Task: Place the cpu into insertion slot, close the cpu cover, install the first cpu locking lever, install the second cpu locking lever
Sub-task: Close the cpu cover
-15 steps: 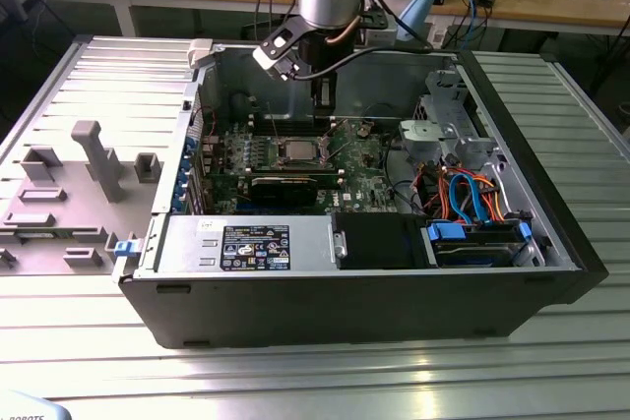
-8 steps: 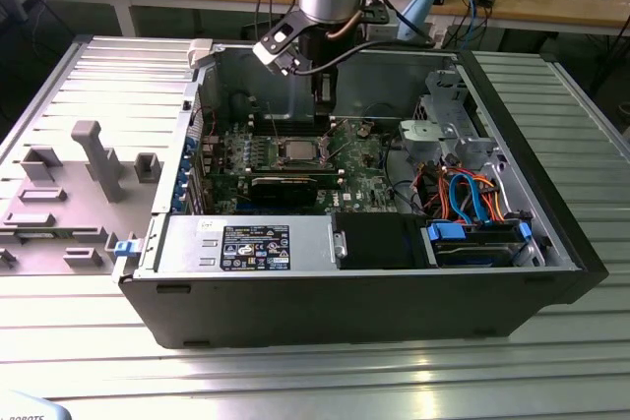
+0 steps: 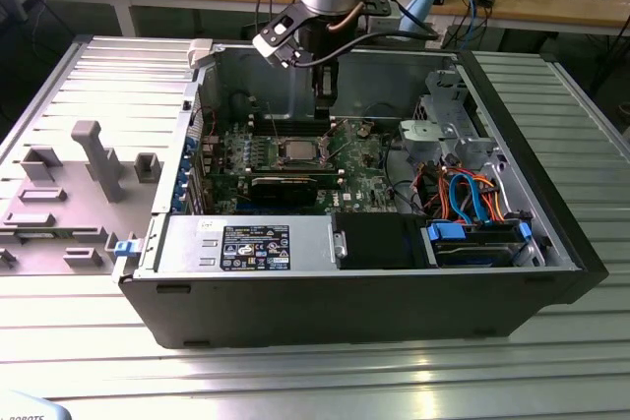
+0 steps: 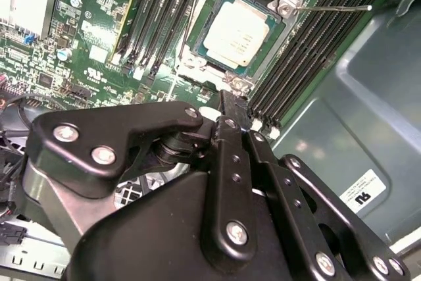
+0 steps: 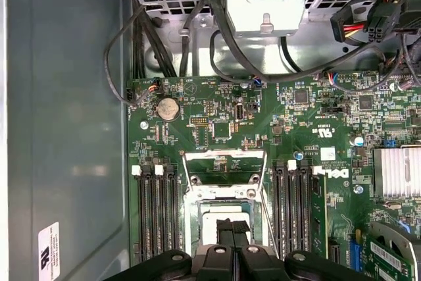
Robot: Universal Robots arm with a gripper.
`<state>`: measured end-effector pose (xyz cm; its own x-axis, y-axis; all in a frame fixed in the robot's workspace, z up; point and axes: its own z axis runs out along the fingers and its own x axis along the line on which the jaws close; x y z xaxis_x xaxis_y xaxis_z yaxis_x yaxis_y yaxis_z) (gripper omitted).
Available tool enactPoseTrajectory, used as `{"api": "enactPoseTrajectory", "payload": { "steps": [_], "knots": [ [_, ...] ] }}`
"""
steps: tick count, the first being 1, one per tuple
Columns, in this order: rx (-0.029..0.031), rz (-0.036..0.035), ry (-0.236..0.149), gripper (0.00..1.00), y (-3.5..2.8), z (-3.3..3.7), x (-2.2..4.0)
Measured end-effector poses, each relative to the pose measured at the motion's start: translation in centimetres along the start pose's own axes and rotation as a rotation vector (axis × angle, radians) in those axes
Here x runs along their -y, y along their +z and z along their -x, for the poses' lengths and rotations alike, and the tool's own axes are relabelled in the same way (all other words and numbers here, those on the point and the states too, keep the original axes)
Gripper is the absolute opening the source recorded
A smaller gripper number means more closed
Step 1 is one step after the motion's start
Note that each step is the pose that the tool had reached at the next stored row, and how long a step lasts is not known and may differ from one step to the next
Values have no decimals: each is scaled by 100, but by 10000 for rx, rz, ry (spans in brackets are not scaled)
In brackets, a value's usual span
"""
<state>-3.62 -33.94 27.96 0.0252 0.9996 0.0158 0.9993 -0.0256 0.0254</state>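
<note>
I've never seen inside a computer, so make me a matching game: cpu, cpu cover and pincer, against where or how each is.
1 cpu
2 cpu cover
3 pincer

a flipped up, open
b shut, just above the cpu
c lying in the insertion slot

Pairs: 1-c, 2-a, 3-b

Diffuse overhead room light. The exterior view is bright, with soft white reflections on the ribbed metal table (image 3: 325, 381), while the inside of the computer case (image 3: 345, 307) is noticeably darker. In the first wrist view the grey case wall (image 5: 66, 162) carries a pale sheen. In the second wrist view the cpu (image 4: 235, 31) lid glints and the heat sink (image 4: 23, 1) washes out to near white.
</note>
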Motion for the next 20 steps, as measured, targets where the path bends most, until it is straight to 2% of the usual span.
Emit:
{"api": "enactPoseTrajectory", "payload": {
  "steps": [3, 7, 11, 20],
  "knots": [
    [2, -2, -1, 11, -1, 0, -3],
    [2, -2, 0, 11, 1, -2, -94],
    [2, -1, 1, 11, 3, -4, -136],
    [-17, -2, 2, 11, 3, -4, -137]
  ]
}}
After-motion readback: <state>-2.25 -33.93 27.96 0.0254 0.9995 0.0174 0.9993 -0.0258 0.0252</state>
